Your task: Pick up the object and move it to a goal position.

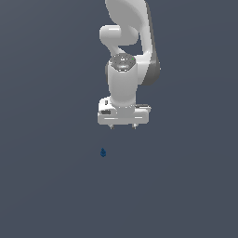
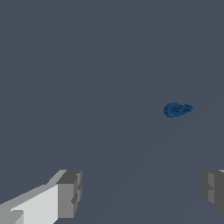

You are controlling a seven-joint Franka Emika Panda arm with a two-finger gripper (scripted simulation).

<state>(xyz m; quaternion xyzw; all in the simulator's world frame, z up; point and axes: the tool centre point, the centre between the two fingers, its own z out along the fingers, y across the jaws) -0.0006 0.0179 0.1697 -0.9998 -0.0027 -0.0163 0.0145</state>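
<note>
- The white robot hand (image 1: 123, 126) hangs pointing down above the flat grey-blue surface (image 1: 46, 186), its two short grey fingers (image 2: 70, 192) spread wide with nothing between them, which suits a hand not yet lowered over its target
- The tiny dark blue teardrop-shaped blob (image 1: 102, 152) lies alone on the surface, apart from the hand; in the exterior view it sits below the hand and a little toward that view's left of the hand's middle
- In the wrist view the blob (image 2: 177, 110) lies ahead of the fingertips rather than in the gap between them, and nearer one finger's side, so by my reading the hand is not yet lined up for a grasp
- Count: one arm, one hand with two fingers, one blue blob; no goal marker shows in either view
- Judged from this, the pick has not begun: the hand would need to shift over the blob, then descend and close
</note>
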